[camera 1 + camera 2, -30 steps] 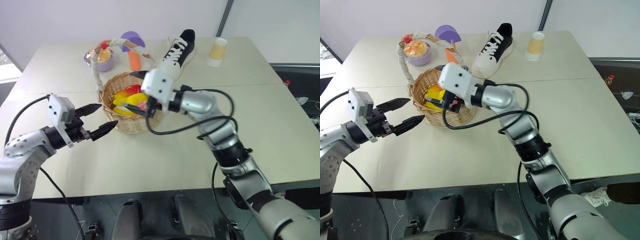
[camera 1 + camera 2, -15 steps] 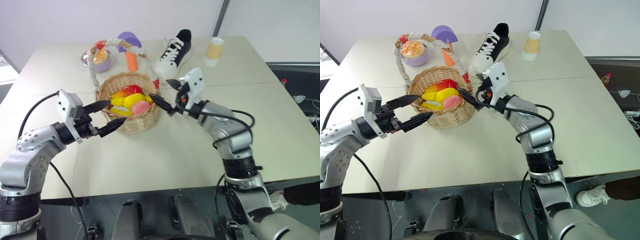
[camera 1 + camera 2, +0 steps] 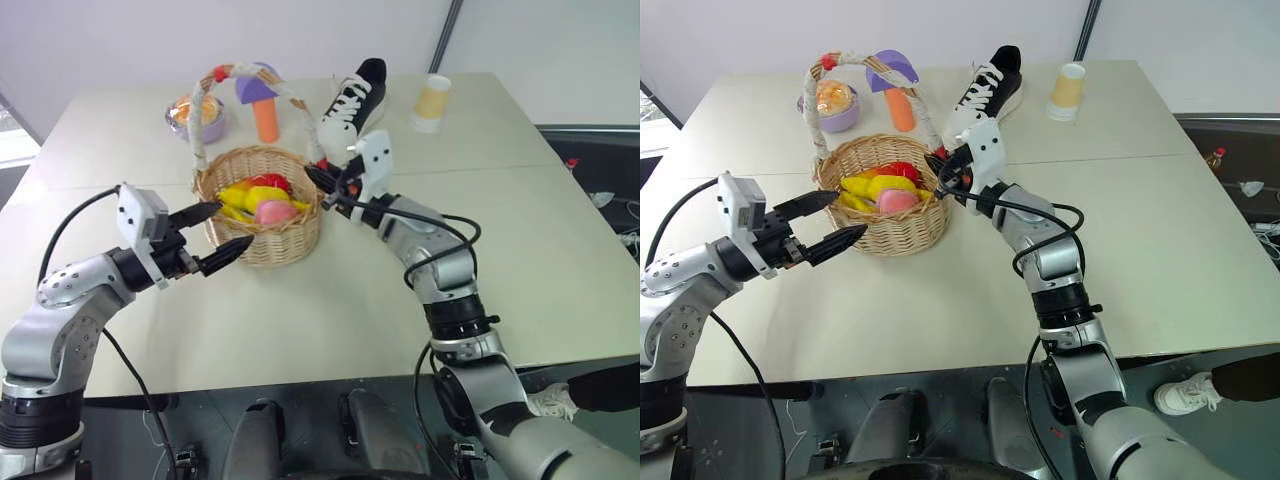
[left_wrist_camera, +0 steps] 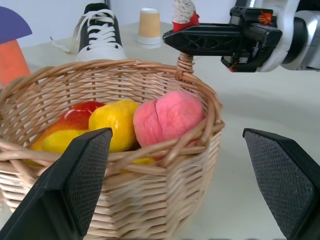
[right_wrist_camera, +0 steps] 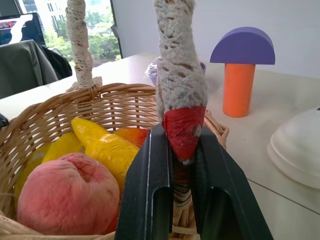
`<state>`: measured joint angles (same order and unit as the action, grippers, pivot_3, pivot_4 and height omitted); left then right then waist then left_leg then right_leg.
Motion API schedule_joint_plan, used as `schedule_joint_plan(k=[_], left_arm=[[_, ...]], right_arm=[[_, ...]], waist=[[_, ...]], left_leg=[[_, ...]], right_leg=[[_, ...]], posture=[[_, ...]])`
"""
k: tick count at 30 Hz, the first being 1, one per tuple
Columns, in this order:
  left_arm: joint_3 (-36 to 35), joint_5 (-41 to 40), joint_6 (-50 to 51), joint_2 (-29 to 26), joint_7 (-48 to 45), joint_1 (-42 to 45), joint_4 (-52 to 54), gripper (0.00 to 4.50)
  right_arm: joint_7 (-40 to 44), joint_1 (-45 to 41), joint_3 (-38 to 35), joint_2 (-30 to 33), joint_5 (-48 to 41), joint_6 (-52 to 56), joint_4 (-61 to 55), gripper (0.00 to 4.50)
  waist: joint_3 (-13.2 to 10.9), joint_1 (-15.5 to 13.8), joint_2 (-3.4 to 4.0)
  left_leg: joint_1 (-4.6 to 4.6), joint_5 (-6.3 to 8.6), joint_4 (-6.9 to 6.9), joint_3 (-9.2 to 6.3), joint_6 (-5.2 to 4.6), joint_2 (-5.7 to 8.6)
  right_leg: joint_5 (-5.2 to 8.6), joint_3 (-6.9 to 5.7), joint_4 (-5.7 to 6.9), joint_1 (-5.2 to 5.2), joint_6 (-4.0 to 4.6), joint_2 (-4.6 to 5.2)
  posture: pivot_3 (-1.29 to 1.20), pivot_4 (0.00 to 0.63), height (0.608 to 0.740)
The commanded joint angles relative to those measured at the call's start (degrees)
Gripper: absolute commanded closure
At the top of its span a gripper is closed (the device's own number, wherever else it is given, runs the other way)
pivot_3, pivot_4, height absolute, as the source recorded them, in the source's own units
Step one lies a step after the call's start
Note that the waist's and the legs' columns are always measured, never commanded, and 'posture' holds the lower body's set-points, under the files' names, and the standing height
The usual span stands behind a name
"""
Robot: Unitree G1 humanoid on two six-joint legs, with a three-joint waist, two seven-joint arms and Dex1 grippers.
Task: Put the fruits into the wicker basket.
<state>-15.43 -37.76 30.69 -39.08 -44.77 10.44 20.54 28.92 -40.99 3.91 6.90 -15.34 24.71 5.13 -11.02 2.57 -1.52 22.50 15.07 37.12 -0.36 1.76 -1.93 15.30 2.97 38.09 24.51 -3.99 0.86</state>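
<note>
The wicker basket (image 3: 268, 243) stands mid-table with the fruits in it: a pink peach (image 3: 272, 211), a yellow lemon (image 3: 262, 197), a banana (image 3: 231, 206) and a red-yellow mango (image 3: 268, 181). Its rope-wrapped handle (image 3: 236, 74) arches upright above them. My right gripper (image 3: 313, 173) is shut on the red-wrapped foot of the handle (image 5: 182, 131) at the basket's right rim. At the basket's front left my left gripper (image 3: 234, 224) is open, close to the wall and holding nothing.
Behind the basket stand a purple-capped orange mushroom shape (image 3: 264, 108) and a purple bowl (image 3: 190, 117) with a bun-like item. A black-and-white shoe (image 3: 352, 105) lies just behind my right gripper, and a paper cup (image 3: 433, 103) stands farther right.
My right gripper left the space above the basket, swung to its right rim and shut on the foot of the handle. The handle now stands more upright. The left gripper has barely moved.
</note>
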Motion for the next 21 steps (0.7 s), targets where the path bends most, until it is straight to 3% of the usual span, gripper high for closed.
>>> schedule_joint_plan(k=[1, 6, 10, 15, 19, 21], left_arm=[[-0.63, -0.25, -1.34, 0.19, 0.06, 0.81, 1.04, 0.00], [0.85, 0.12, -1.88, 0.55, -1.12, 2.73, -0.79, 0.00], [3.71, 1.35, -3.03, 1.67, -2.69, 5.63, -3.84, 0.00], [6.87, 2.79, -4.65, 3.61, -4.30, 9.84, -8.06, 0.00], [7.77, 3.28, -5.18, 4.68, -4.74, 10.95, -9.07, 0.00], [7.98, 3.42, -5.16, 4.98, -4.71, 11.16, -9.25, 0.00]], right_arm=[[1.05, 1.68, -4.81, 4.92, -1.63, -2.05, -9.46, 4.44], [0.45, 6.22, -14.88, 16.16, -3.51, 0.08, -15.64, 4.44], [-2.46, 9.52, -23.38, 24.37, -2.12, 0.30, -12.15, 4.44], [-12.18, 9.33, -29.42, 25.95, 1.40, -4.54, -1.61, 4.44], [-13.16, 10.18, -29.77, 25.68, 0.75, -6.38, 1.36, 4.44], [-13.37, 10.58, -30.11, 25.49, -0.08, -6.19, 1.00, 3.47]], waist=[[-0.01, -0.11, 0.01], [-0.01, -0.98, 0.02], [-0.01, -1.55, 0.01], [-0.01, -0.59, 0.02], [-0.06, 0.35, 0.15], [-0.05, 0.54, 0.16]], left_leg=[[0.01, 0.00, 0.00, 0.01, 0.00, 0.00], [0.12, 0.00, 0.03, 0.02, 0.00, 0.10], [0.12, 0.00, 0.02, 0.04, 0.00, 0.15], [0.01, 0.01, 0.01, 0.12, -0.02, 0.08], [-0.03, 0.00, 0.00, 0.15, -0.03, 0.07], [-0.05, 0.01, -0.01, 0.15, -0.04, 0.04]], right_leg=[[0.00, 0.00, 0.00, 0.00, 0.00, 0.01], [0.00, -0.02, -0.10, 0.00, -0.03, 0.16], [0.00, -0.01, -0.14, 0.00, -0.04, 0.10], [0.01, 0.12, -0.11, 0.00, -0.03, -0.10], [0.01, 0.22, -0.06, 0.00, -0.03, -0.16], [0.01, 0.25, -0.04, 0.00, -0.03, -0.19]], posture=[[0.00, 0.150, 0.740], [0.00, 0.150, 0.740], [0.00, 0.150, 0.740], [0.00, 0.150, 0.740], [0.00, 0.150, 0.740], [0.00, 0.150, 0.740]])
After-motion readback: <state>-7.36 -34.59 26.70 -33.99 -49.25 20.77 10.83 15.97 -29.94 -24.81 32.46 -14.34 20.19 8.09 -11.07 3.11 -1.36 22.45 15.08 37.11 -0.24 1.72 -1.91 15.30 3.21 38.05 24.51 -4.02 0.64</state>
